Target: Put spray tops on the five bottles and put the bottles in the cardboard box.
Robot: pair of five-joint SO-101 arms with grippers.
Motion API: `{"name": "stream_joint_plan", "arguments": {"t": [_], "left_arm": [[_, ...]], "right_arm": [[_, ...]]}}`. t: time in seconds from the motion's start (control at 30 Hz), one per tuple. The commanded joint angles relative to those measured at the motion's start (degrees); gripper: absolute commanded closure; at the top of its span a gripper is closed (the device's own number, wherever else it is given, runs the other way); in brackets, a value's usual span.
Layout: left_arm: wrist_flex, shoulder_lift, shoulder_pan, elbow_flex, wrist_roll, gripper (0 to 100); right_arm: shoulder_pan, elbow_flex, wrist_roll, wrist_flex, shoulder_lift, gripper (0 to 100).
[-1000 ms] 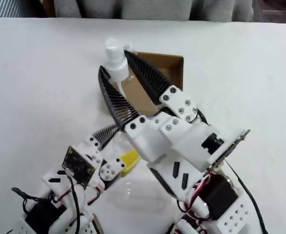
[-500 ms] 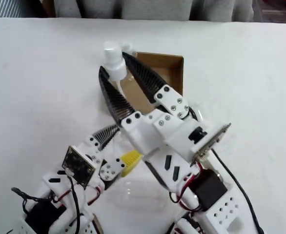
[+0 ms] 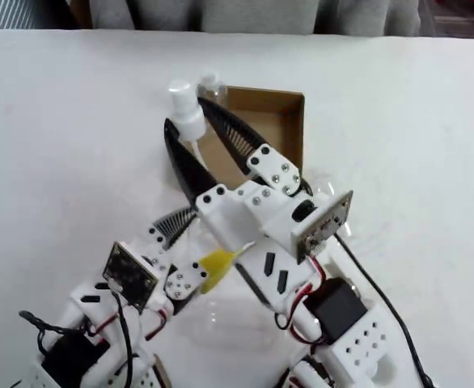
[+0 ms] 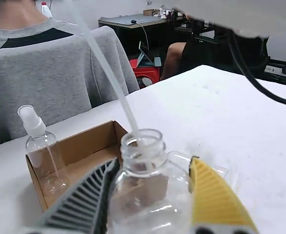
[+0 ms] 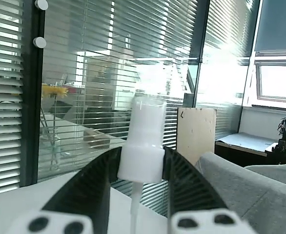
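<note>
Spray top (image 5: 143, 141) sits pinched between the black fingers of the right gripper (image 5: 142, 158), raised over one edge of the cardboard box (image 3: 289, 121). Its dip tube (image 4: 109, 73) runs down into the open neck of a clear bottle (image 4: 150, 195). That bottle stands just in front of the box, clamped between the grey and yellow fingers of the left gripper (image 4: 153, 168) — a capped bottle (image 4: 41, 151) stands inside the box.

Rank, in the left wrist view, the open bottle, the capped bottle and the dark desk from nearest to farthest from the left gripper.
1. The open bottle, held in the left gripper.
2. The capped bottle, standing in the cardboard box.
3. The dark desk, across the room.
</note>
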Motion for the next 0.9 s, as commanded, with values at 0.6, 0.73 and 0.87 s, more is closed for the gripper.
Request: {"name": "stream_joint_plan", "arguments": {"t": [0.6,0.73,0.87], "left_arm": [[-3.0,-0.7,-1.7,-0.4,-0.4,98],[-8.9,-0.7,-6.4,2.8,-0.1,98],[-12.5,-0.7,-7.4,6.0,-0.1,98]], "right_arm": [[-2.2,6.9,-5.3,17.6,-13.8,80.8],[-2.2,6.0,-5.3,19.7,-16.0,78.6],[-2.2,0.9,-5.3,25.4,-16.7,78.6]]}}
